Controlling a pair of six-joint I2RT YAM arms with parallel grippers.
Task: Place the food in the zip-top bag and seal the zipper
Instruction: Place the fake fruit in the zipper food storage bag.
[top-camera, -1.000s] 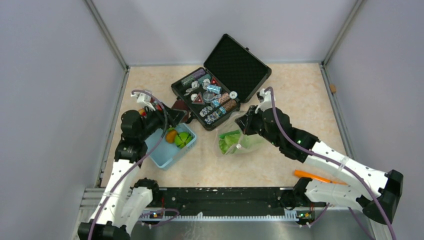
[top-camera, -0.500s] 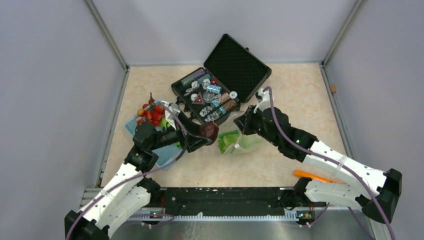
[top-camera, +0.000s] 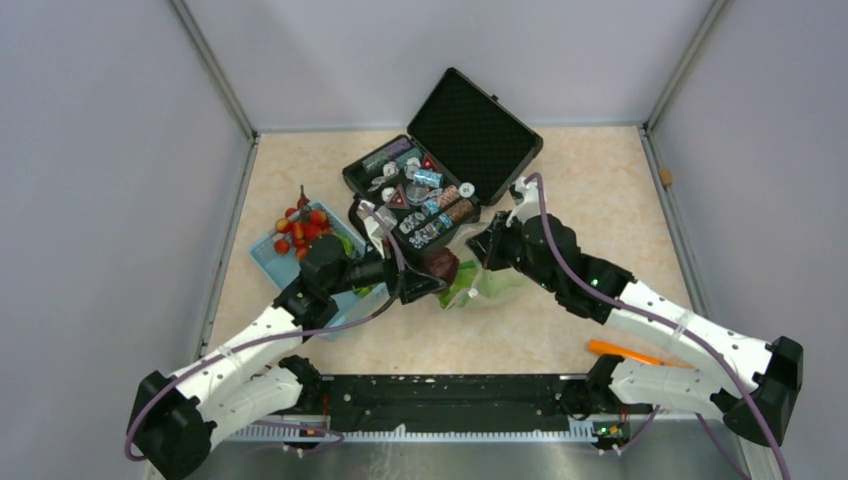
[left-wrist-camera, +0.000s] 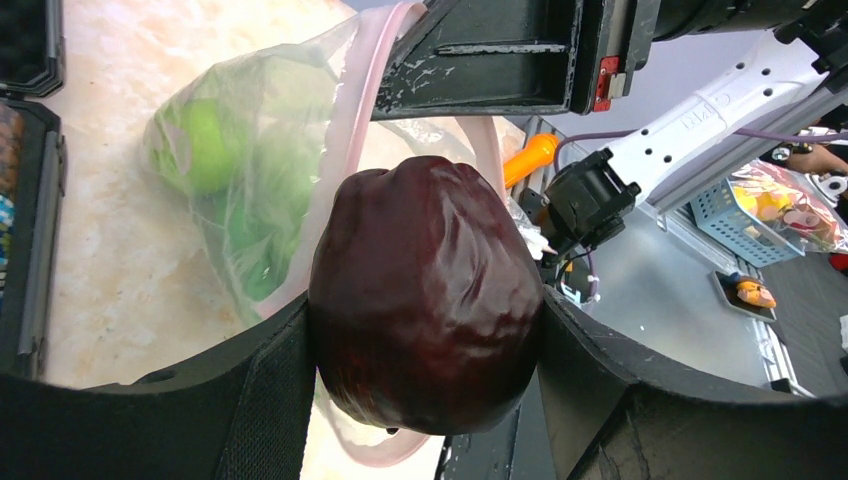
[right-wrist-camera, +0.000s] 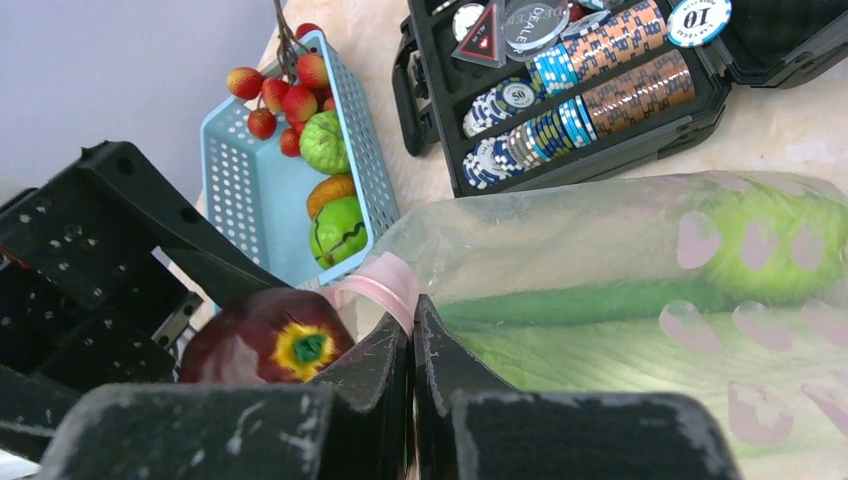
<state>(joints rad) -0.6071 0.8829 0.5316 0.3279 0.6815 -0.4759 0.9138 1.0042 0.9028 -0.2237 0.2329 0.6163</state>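
My left gripper (top-camera: 436, 268) is shut on the dark purple piece (left-wrist-camera: 425, 300), holding it right at the mouth of the zip-top bag (top-camera: 492, 287). My right gripper (right-wrist-camera: 412, 312) is shut on the bag's pink zipper strip (right-wrist-camera: 382, 284) and holds the mouth lifted open. Through the clear bag (right-wrist-camera: 650, 290) I see a long green cucumber (right-wrist-camera: 600, 300), a white-green long vegetable (right-wrist-camera: 620, 360) and a round green piece (right-wrist-camera: 775, 240). The purple piece also shows in the right wrist view (right-wrist-camera: 250, 350), just left of the strip.
A light blue basket (right-wrist-camera: 235, 200) at the left holds cherry tomatoes (top-camera: 300, 228), a green leafy ball (right-wrist-camera: 325, 143), an orange (right-wrist-camera: 330, 192) and a green round piece (right-wrist-camera: 337, 232). An open black case (top-camera: 420, 200) of chips stands behind the bag. An orange-handled tool (top-camera: 625, 352) lies near the right arm's base.
My left arm has swung right from the basket, carrying the dark purple piece to the bag's mouth. The right gripper has kept hold of the pink strip.
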